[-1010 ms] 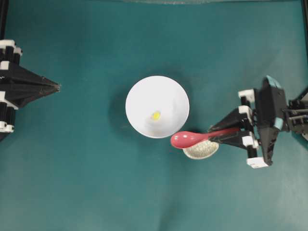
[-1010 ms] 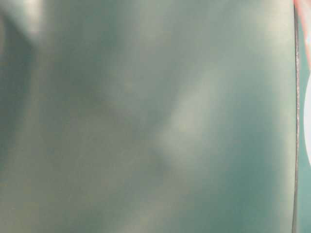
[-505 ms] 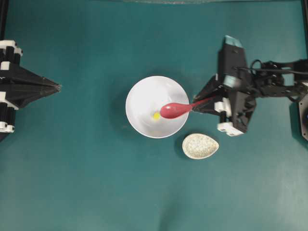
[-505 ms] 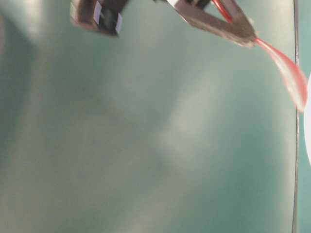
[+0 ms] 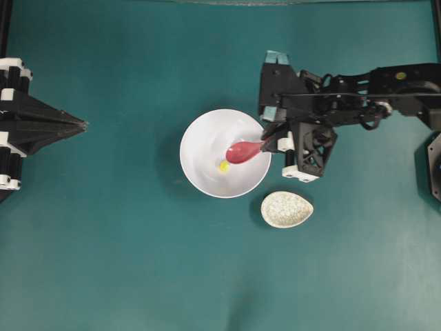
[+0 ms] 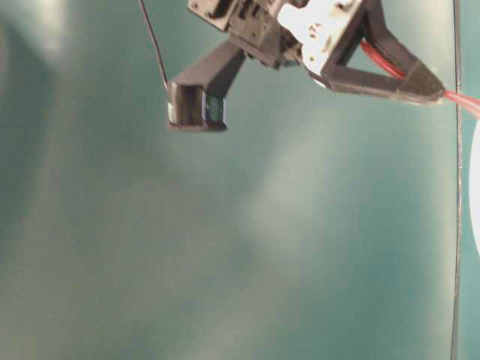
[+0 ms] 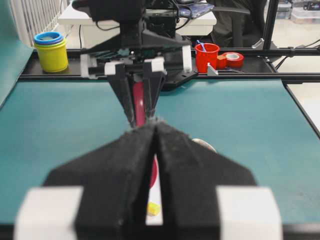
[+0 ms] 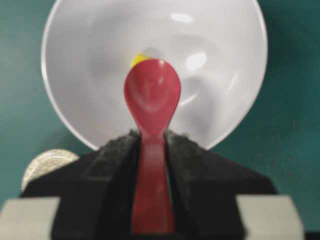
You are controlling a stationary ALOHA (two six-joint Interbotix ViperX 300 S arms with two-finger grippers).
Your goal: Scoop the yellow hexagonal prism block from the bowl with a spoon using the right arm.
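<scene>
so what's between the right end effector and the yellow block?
Only the spoon it grips, scoop over the bowl, just short of the yellow block. Right wrist view shows the right end effector best.

The right gripper (image 5: 270, 143) reaches in from the right, jaws clamped on the spoon (image 5: 242, 151); the left gripper (image 5: 81, 125) has its jaws together.

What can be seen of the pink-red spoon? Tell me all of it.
The spoon is glossy pink-red, apparently glazed or plastic, with an oval scoop and a short straight handle. The right gripper is shut on its handle, padded fingers on either side. The scoop faces up, empty, reaching over the rim of the white bowl toward its middle. The yellow block lies just beyond its tip; contact cannot be told.
</scene>
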